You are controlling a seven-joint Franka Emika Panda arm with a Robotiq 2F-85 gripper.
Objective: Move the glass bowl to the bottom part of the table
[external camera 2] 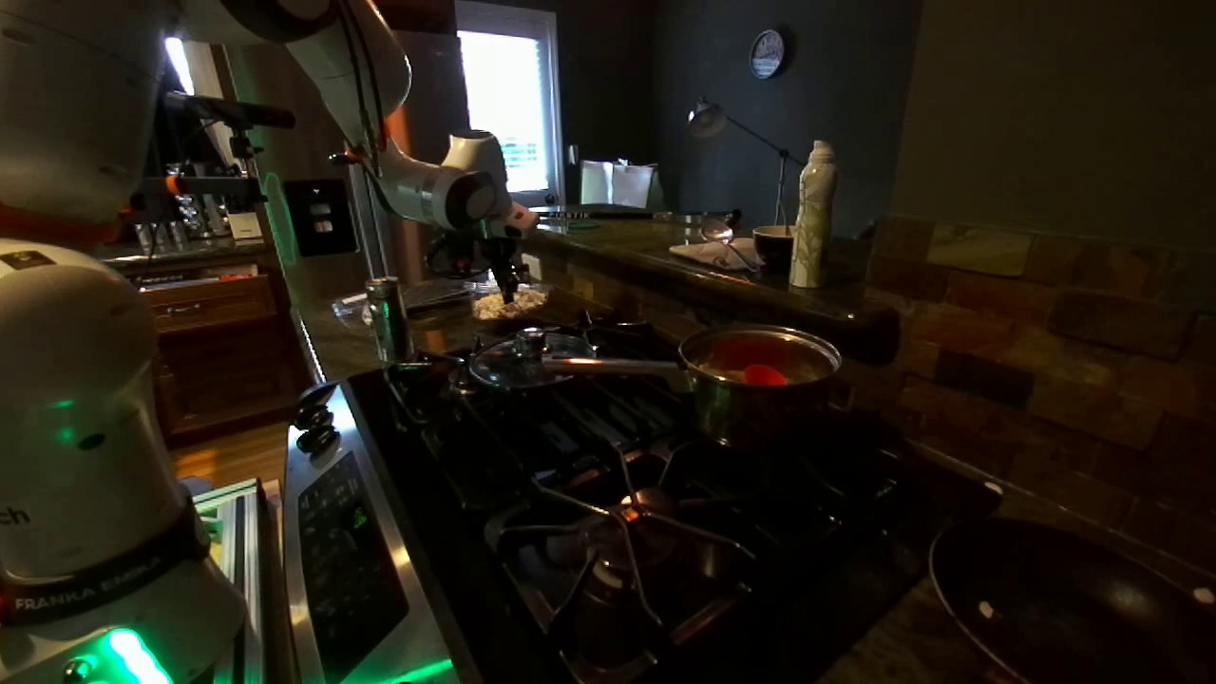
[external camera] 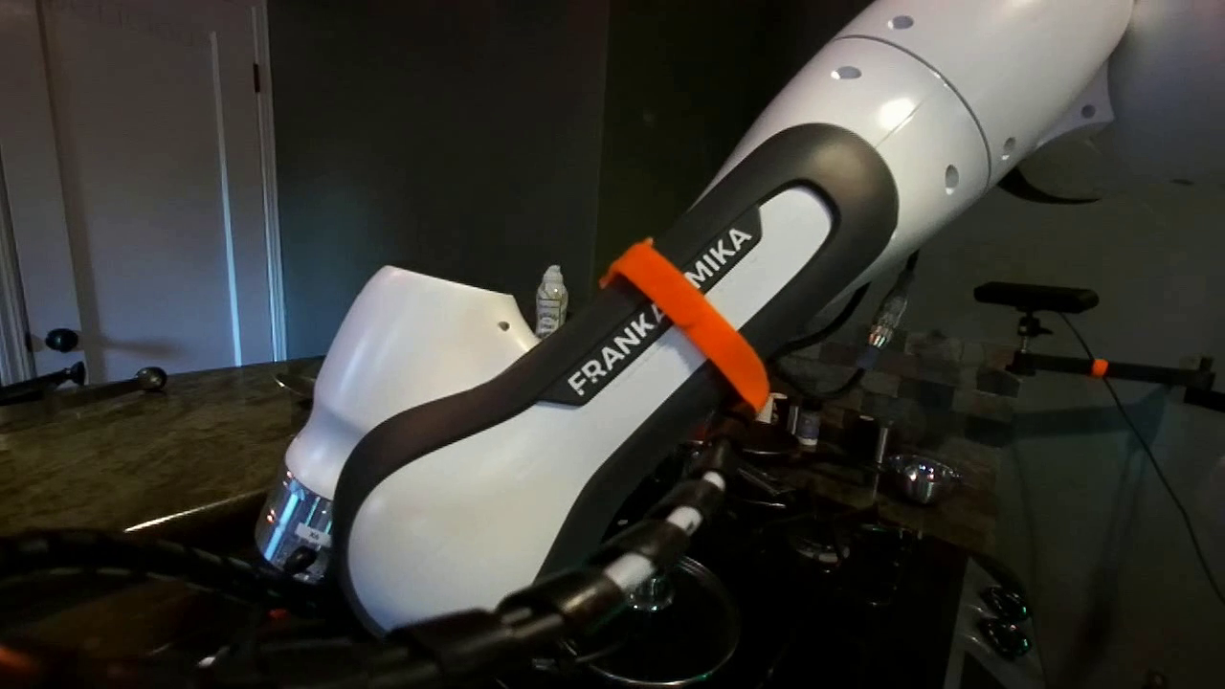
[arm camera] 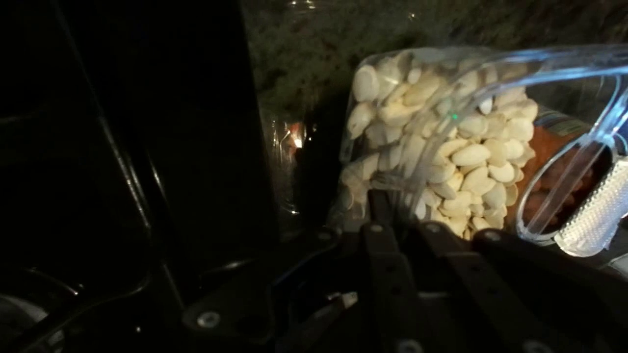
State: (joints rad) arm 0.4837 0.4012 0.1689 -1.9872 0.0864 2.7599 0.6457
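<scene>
The glass bowl (arm camera: 525,73), clear and full of pale beige-yellow pieces, is right of centre in the wrist view. In an exterior view the bowl (external camera 2: 486,306) is at the far end of the stovetop. My gripper (arm camera: 396,210) has its fingers close together on either side of the bowl's clear wall. In an exterior view the gripper (external camera 2: 510,291) points down into the bowl's area. The bowl sits on or just over the dark mottled stone countertop (arm camera: 314,44); I cannot tell which. In an exterior view the arm hides bowl and gripper, and the raised countertop (external camera: 172,459) shows.
The black stovetop (external camera 2: 608,570) holds a glass lid (external camera 2: 494,366) and a pot (external camera 2: 750,408) with a long handle. A metal cylinder (external camera 2: 388,323) stands near the bowl. A tall bottle (external camera 2: 814,228) stands on the raised counter. A silvery grater-like strip (arm camera: 593,211) lies beside the bowl.
</scene>
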